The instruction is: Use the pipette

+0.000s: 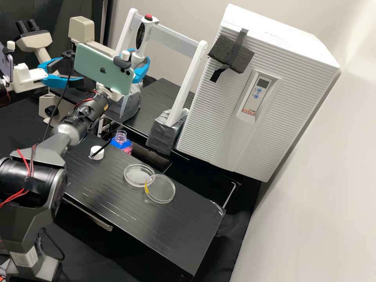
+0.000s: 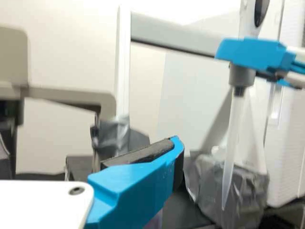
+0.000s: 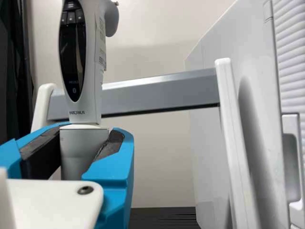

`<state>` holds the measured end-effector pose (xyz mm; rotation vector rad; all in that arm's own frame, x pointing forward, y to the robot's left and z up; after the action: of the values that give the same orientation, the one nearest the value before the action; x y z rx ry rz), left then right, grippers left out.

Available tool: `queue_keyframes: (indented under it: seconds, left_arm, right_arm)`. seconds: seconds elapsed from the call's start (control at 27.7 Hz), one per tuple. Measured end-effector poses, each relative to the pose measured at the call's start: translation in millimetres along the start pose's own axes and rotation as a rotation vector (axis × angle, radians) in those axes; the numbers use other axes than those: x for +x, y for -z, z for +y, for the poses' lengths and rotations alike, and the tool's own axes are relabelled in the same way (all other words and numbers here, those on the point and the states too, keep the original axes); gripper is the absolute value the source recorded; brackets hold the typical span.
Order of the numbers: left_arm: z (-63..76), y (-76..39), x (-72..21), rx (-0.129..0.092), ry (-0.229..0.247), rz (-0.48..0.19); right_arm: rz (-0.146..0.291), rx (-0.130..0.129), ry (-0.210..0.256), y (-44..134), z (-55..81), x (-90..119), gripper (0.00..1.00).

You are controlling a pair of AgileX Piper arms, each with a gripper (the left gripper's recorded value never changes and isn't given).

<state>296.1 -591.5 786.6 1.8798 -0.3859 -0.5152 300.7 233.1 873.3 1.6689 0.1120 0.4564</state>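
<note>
Upright, labelled pipette [image 3: 82, 62] clamped in right claw [image 3: 72, 149].

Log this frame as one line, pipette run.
right claw shut on pipette, upright by stand | left claw open, empty | bottle uncapped, cap beside | two dishes on bench

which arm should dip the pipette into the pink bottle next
Right. Its gripper clamps the pipette, tip hanging down over the bench just beyond the uncapped pink bottle. The left gripper is open, holding nothing, off to the side.
</note>
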Motion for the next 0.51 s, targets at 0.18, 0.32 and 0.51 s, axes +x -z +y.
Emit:
queue_keyframes:
  seconds: [0.18,0.32,0.51]
  left_arm:
    - [-26.8,2.1,-9.9,-0.013,0.093,0.014]
    - [-46.1,4.3,-20.5,-0.015,0.169,0.02]
    - [-58.3,4.4,-28.9,-0.012,0.221,0.017]
  right_arm:
    - [-0.008,-0.028,-0.018,-12.5,-12.6,-5,0.0]
    - [-0.025,-0.043,-0.012,-21.6,-20.1,-7,0.0]
    - [-0.046,-0.062,0.0,-32.8,-29.5,-10,0.0]
